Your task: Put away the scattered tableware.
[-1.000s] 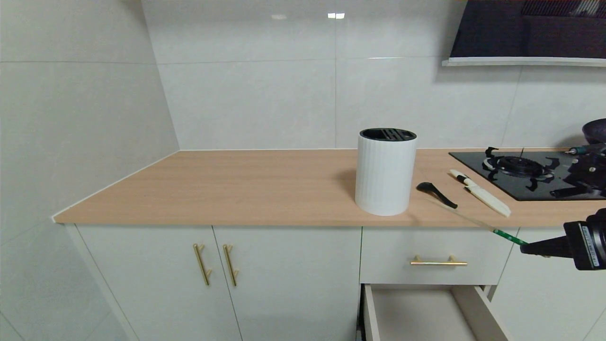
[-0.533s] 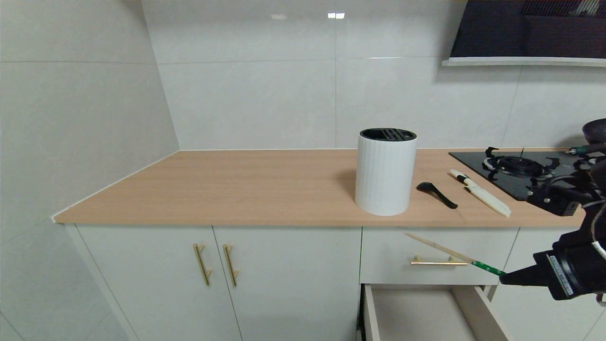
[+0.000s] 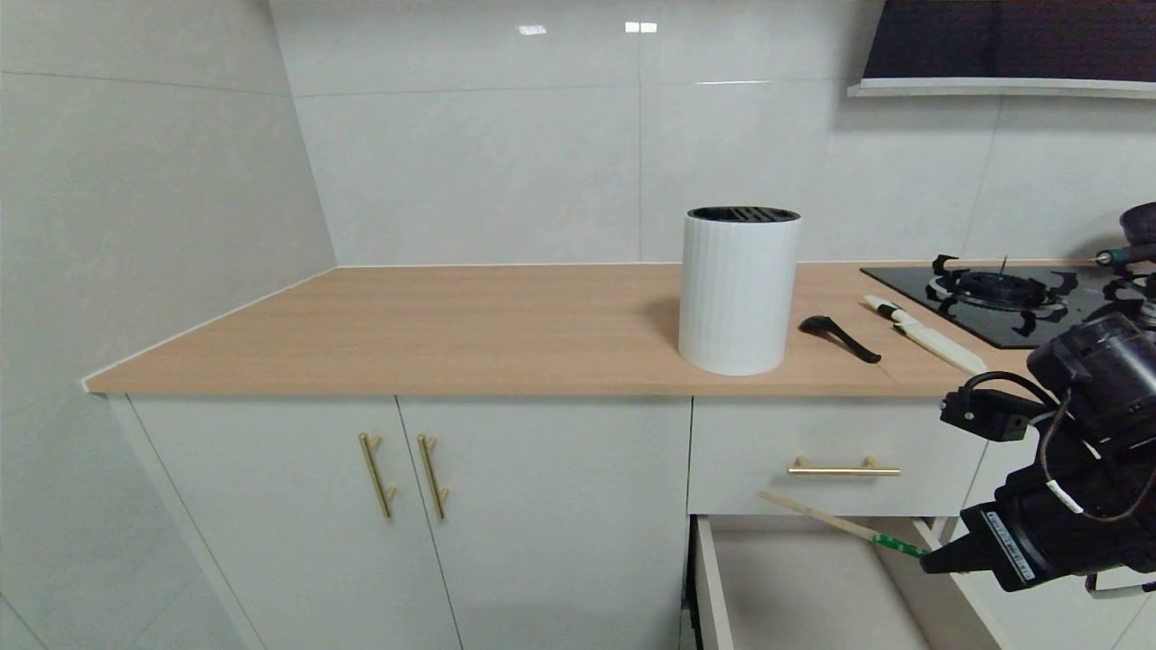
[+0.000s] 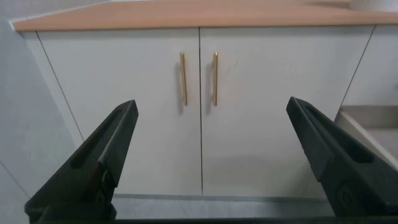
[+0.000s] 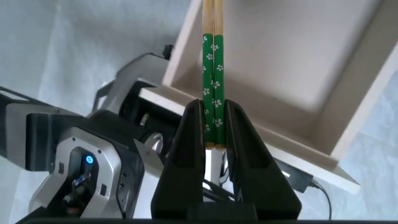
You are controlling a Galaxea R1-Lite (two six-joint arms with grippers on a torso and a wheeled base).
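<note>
A pair of wooden chopsticks (image 3: 840, 524) with green flowered ends is held in my right gripper (image 3: 930, 560), which is shut on them at the right of the open lower drawer (image 3: 707, 587). In the right wrist view the chopsticks (image 5: 210, 62) point out from the gripper (image 5: 210, 112) over the drawer's bare inside (image 5: 298, 56). A black spoon (image 3: 838, 336) and a white-bladed knife (image 3: 926, 334) lie on the wooden counter (image 3: 452, 325), right of a white ribbed utensil holder (image 3: 739, 289). My left gripper (image 4: 211, 112) is open, low in front of the cabinet doors (image 4: 199, 124).
A black gas hob (image 3: 1002, 293) sits at the counter's right end, with a dark pan handle beyond it. A shut drawer with a gold handle (image 3: 844, 468) is just above the open one. The cabinet doors (image 3: 406, 506) have gold handles. Tiled walls close off the back and left.
My right gripper has come down with the chopsticks from counter height to the open drawer. The head camera has shifted, so the whole scene sits differently.
</note>
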